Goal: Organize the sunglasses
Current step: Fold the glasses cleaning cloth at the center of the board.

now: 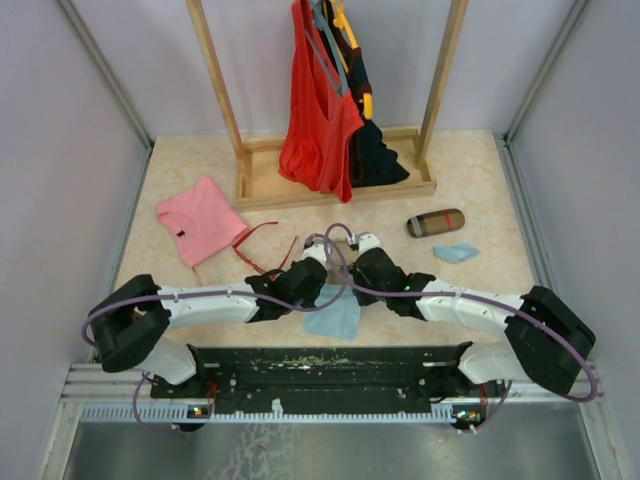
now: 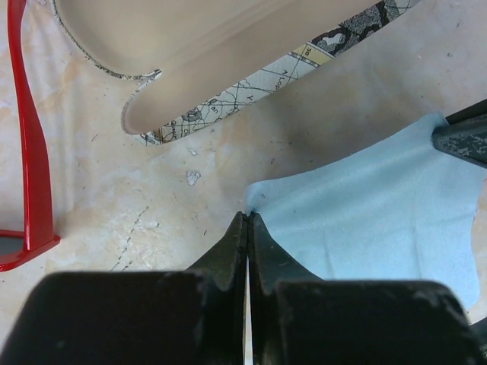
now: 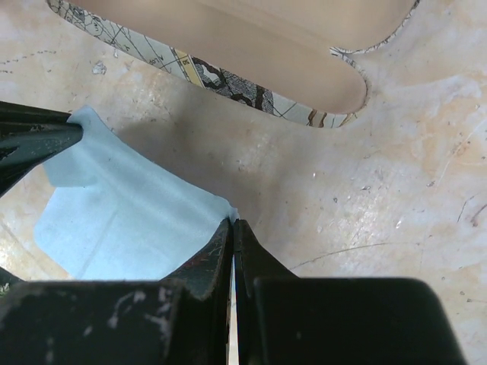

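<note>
- The sunglasses (image 2: 34, 152) are pictured lying on the table (image 1: 480, 290), just left of the left gripper (image 2: 248, 222) and between it and a pink garment (image 1: 200, 222). They are held by neither arm.
- The left fingers (image 2: 227, 255) are seen pressed together on one corner of a blue cloth (image 2: 365, 213). The right gripper (image 3: 233, 225) is shown with its fingers (image 3: 217, 251) clamped on another corner of the same cloth, which is spread between the two.
- An open case (image 3: 251, 46) with a map-printed rim is set just beyond the cloth, apart from it, with a strip of bare table left between.
- The far edge of the table is taken up by a wooden rack (image 1: 300, 190) hung with a red garment (image 1: 315, 120). The sides are closed off by grey walls (image 1: 60, 150).
- Bare table is seen at the near right, and at the near left in front of the pink garment.
- A closed brown case (image 1: 435, 222) and a small blue cloth (image 1: 455, 252) just beside it are placed to the right, well apart from both grippers.
- From above, the fingertips and most of the open case are hidden under the two wrists.
- In the left wrist view only one red arm and a corner of the frame are caught, and the rest is cut off at the left edge.
- The lenses cannot be made out from above, and whether the arms are fully unfolded cannot be told.
</note>
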`<control>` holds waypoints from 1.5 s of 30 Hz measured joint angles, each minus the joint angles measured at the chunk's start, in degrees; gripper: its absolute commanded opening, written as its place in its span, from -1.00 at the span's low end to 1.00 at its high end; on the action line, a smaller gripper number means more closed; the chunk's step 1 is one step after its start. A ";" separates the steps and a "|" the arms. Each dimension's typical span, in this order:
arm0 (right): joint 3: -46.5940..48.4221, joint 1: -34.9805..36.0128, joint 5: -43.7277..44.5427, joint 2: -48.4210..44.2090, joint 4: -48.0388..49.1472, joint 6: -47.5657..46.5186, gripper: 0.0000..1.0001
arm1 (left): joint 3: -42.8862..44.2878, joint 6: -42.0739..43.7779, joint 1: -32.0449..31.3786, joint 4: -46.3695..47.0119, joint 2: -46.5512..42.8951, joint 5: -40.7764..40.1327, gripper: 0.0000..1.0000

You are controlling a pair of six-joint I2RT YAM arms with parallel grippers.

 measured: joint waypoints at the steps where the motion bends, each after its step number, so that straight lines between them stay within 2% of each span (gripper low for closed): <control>1: 0.00 0.00 -0.04 -0.02 0.15 -0.33 -1.00 | -0.39 0.15 0.00 0.22 -0.26 0.02 -0.99; 24: -2.71 0.02 -3.23 -4.76 1.38 -4.26 -1.00 | -6.05 5.75 0.35 9.75 -2.97 1.16 -0.99; 30: -5.49 0.13 -4.59 -6.43 4.26 -5.18 -1.00 | -10.91 6.03 0.35 14.73 -6.27 2.56 -0.99; 45: -8.13 4.11 -3.06 -7.34 7.06 -7.13 -1.00 | -14.56 5.75 0.35 19.04 -6.78 8.85 -0.98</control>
